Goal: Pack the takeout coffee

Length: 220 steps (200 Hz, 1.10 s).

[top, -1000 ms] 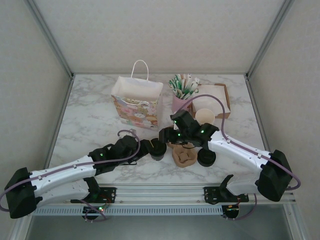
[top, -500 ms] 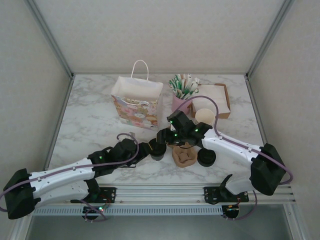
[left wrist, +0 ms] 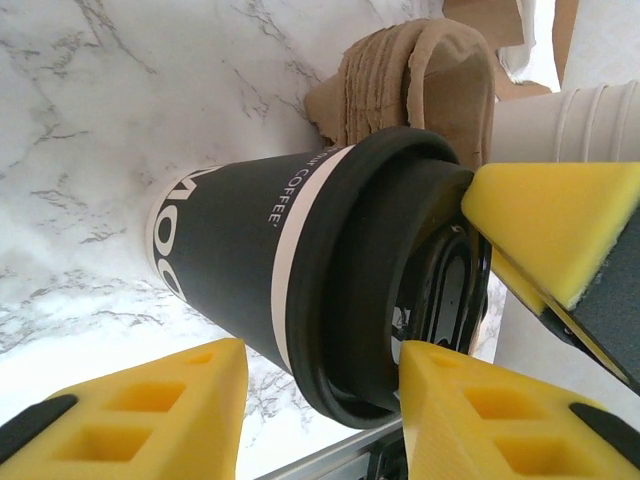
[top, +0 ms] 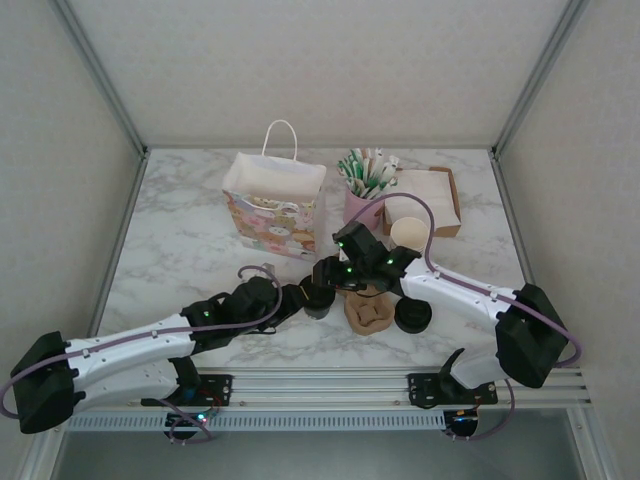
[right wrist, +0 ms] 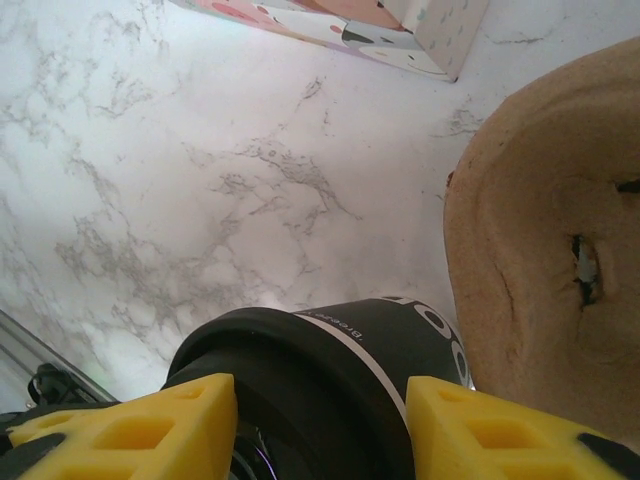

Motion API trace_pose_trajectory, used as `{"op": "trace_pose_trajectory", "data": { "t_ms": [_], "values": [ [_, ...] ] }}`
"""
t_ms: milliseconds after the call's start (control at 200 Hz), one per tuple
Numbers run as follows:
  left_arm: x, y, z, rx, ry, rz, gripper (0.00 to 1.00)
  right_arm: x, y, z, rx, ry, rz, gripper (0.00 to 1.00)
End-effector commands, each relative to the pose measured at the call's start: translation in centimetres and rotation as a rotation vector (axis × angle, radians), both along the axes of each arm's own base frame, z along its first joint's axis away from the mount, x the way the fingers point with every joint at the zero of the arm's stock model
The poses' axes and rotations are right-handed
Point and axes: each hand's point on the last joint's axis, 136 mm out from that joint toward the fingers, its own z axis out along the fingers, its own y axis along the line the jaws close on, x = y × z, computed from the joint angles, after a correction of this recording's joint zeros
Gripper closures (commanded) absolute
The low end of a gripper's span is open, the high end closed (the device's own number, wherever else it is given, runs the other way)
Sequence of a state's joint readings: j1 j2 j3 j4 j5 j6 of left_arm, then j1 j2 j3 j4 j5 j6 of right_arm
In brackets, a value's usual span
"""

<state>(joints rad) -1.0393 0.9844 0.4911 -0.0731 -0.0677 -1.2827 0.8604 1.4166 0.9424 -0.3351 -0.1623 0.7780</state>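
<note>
The takeout coffee (top: 318,298) is a dark paper cup with a white band and a round black lid (left wrist: 370,290), standing on the marble near the table's front centre. My left gripper (top: 303,298) is at its left side. The yellow fingers (left wrist: 150,420) straddle the lid, open, with a gap on the left one. From the right and above, my right gripper (top: 328,278) reaches the cup (right wrist: 400,340). Its open fingers (right wrist: 130,435) flank the lid, and one fingertip (left wrist: 560,230) rests against the lid's edge. The patterned paper bag (top: 275,205) stands open behind.
A brown pulp cup carrier (top: 368,310) lies just right of the cup, with a stack of black lids (top: 412,313) beside it. Behind stand a pink holder of straws (top: 365,185), lidless cream cups (top: 410,232) and a cardboard box (top: 425,195).
My right gripper has stayed at the cup's lid. The left gripper and the cup have barely shifted.
</note>
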Motion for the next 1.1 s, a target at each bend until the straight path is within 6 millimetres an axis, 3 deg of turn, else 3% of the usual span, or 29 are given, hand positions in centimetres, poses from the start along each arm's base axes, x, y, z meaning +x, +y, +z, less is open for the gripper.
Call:
{"op": "trace_pose_trajectory", "data": {
  "t_ms": [0,531,651,811,1096],
  "values": [
    [-1.1,1.4,-3.2,0.139,0.056,-0.022,0.58,-1.5,-1.8,-3.5,-0.073,0.102,-0.036,0.53],
    [-1.7,2.7,-6.1,0.231,0.089,-0.016,0.59,-4.0,-5.2,-7.9,-0.22,0.2,-0.099,0.55],
    [-1.8,2.9,-6.5,0.232,0.094,-0.013,0.6,-4.5,-5.0,-8.3,-0.238,0.203,-0.086,0.55],
    [-1.4,3.3,-5.6,0.238,0.069,0.008,0.6,-4.3,-4.4,-7.5,-0.252,0.173,-0.078,0.55],
    [-0.2,3.9,-1.6,0.191,-0.02,0.046,0.56,-3.8,-2.9,-4.3,-0.22,0.119,-0.074,0.53]
  ]
}}
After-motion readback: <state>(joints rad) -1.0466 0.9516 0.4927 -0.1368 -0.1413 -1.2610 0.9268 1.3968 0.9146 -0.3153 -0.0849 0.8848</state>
